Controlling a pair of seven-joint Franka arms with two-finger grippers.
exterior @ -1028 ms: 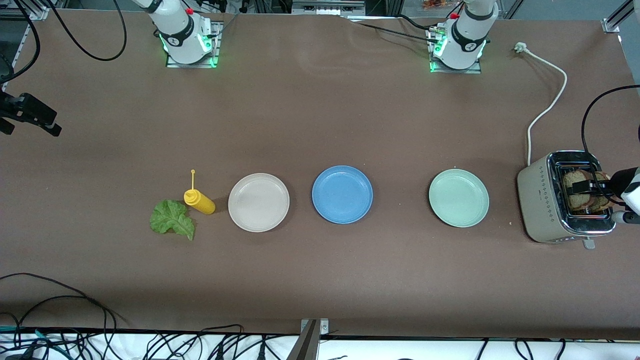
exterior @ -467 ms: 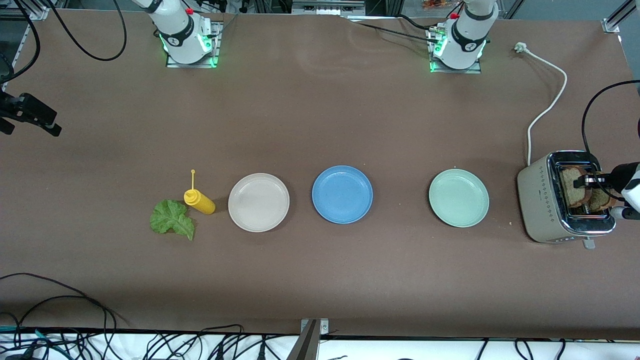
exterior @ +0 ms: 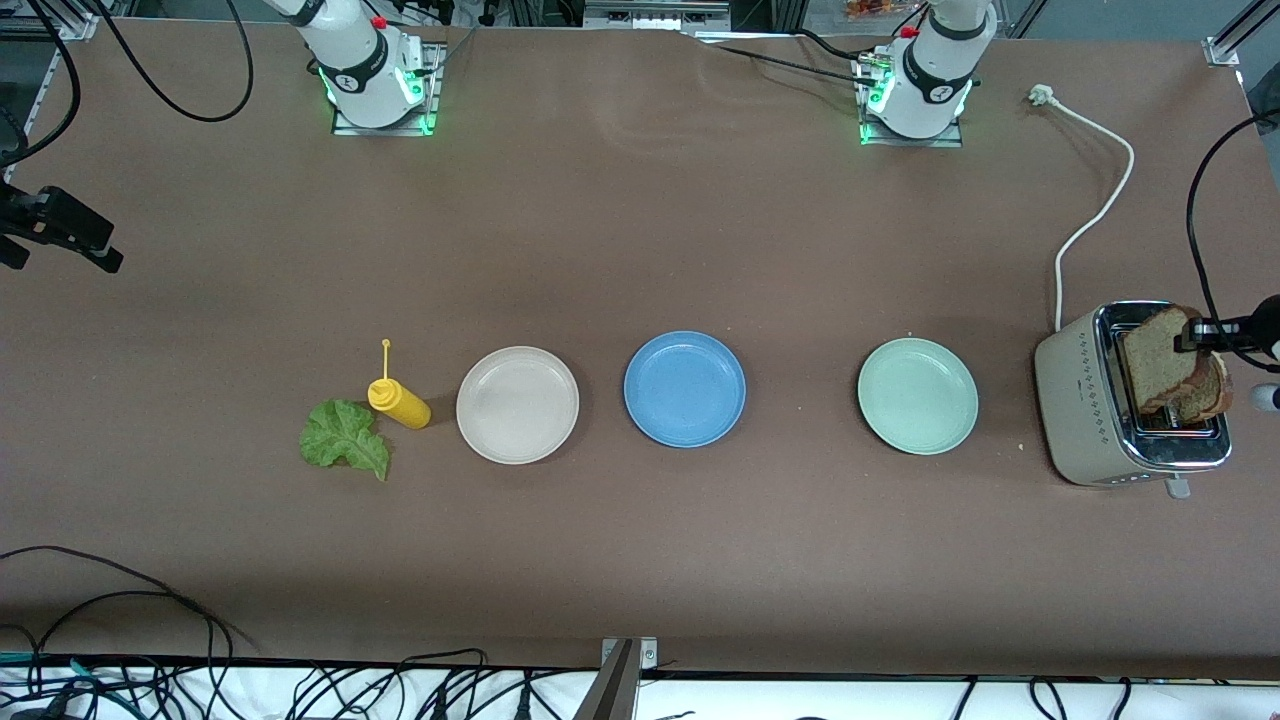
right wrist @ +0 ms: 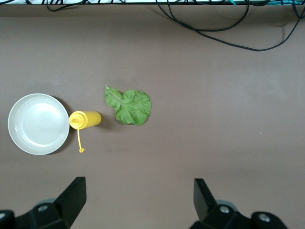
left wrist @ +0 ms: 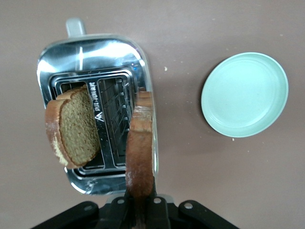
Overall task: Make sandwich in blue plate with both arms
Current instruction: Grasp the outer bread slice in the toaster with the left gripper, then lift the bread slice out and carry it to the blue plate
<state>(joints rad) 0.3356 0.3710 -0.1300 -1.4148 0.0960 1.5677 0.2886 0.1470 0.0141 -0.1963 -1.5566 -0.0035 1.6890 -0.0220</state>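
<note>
Toaster (exterior: 1130,400) sits at tabletop's left-arm edge; left gripper (left wrist: 139,202) above it, clamped on a bread slice (left wrist: 140,155). Right gripper (right wrist: 138,202) waits, fingers spread, holding nothing.

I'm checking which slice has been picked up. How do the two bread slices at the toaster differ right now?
The held slice is clamped in the shut left pincer and raised over the toaster; the other slice is ungripped and sits tilted in its slot. The held slice shows its crust edge in the left wrist view; the other shows its broad crumb face. Both are brown-crusted wholemeal bread.
</note>
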